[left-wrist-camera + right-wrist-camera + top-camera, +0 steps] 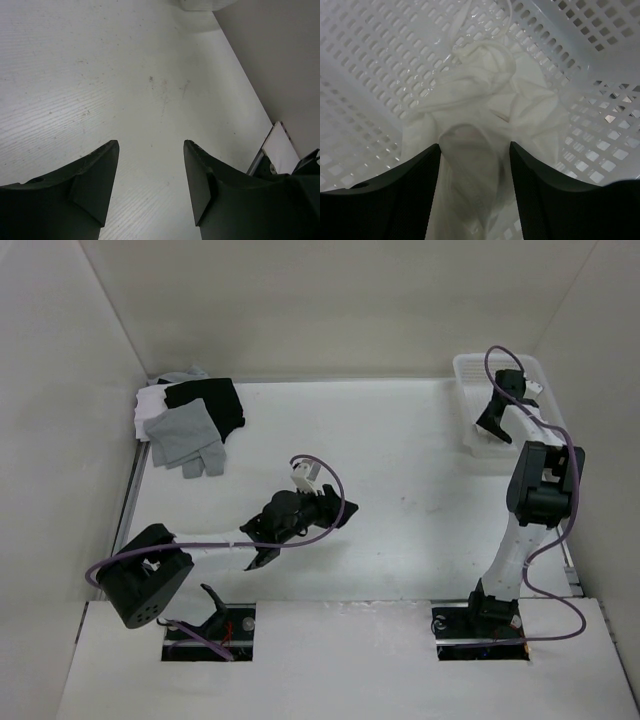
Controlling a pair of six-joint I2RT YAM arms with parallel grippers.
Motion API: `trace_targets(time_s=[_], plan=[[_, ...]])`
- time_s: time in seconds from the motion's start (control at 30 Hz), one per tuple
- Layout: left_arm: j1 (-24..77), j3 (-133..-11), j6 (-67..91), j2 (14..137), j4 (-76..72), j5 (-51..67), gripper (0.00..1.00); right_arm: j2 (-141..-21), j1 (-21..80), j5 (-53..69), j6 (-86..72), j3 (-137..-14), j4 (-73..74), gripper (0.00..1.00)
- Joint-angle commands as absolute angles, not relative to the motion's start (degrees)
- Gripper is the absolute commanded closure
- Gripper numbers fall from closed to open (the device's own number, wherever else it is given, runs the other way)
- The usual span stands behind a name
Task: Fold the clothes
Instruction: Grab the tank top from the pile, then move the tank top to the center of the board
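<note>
White, crumpled: straddles the clothes [485, 95] with spread right gripper [475, 145] in the basket [370, 60]; holds left gripper [151, 142] agape, empty; this piece still unfolded.

White worktop [400, 460] in view, faintly scuffed and marked across its middle. Far left corner: a heap of clothing sits right on it, with a grey garment [185, 435] spread nearest, a black garment [210, 400] behind it, touching, and a bit of white cloth [148, 405] at the left edge. Far right corner: a white perforated basket [462, 400].
</note>
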State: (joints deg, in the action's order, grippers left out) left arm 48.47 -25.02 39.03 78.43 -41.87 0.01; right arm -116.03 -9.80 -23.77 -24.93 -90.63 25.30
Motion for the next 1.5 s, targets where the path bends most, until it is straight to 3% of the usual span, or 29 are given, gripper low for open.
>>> trace_targets(time_s=[0.0,0.1,0.33,0.4,0.43,0.5,0.57,0.77,1.0,1.3,1.47], plan=[[47.24,-23.82,40.95,77.70,-47.20,2.37,0.47,-118.29,-11.12,-21.98,-23.73,-97.55,29.61,0.36],[46.36,-23.12,41.48,77.08,-47.63,2.64,0.47,-121.19,-11.65,-20.92,-23.73,-99.14,31.20,0.37],[45.22,-22.59,42.54,77.60,-48.87,3.25,0.47,-122.17,-12.61,-17.32,-25.05,-100.45,31.90,0.55],[44.96,-22.59,42.71,77.70,-49.04,3.69,0.47,-122.17,-13.05,-16.44,-25.14,-101.77,32.87,0.67],[44.78,-22.50,42.71,77.70,-49.13,3.78,0.47,-121.73,-13.14,-16.26,-25.57,-102.21,33.13,0.80],[44.52,-22.41,42.71,77.61,-49.22,3.78,0.47,-119.54,-13.23,-16.96,-26.97,-101.26,31.91,0.93],[44.25,-22.41,42.89,78.04,-49.39,3.78,0.47,-112.71,-12.97,-16.70,-27.69,-96.88,24.56,0.99],[44.17,-23.03,43.68,79.10,-49.83,3.78,0.47,-89.42,-9.02,-18.46,-29.79,-87.55,8.98,1.00],[41.71,-22.77,44.82,73.84,-47.47,2.11,0.48,-65.60,8.35,-17.58,-27.69,-81.30,4.22,0.97],[30.03,-20.92,48.34,56.89,-33.07,-3.25,0.48,-52.92,40.53,-17.58,-26.27,-77.27,4.04,0.92],[22.73,-18.02,50.18,45.90,-25.33,-6.32,0.47,-50.54,47.50,-16.97,-32.50,-62.44,-0.08,0.90]])
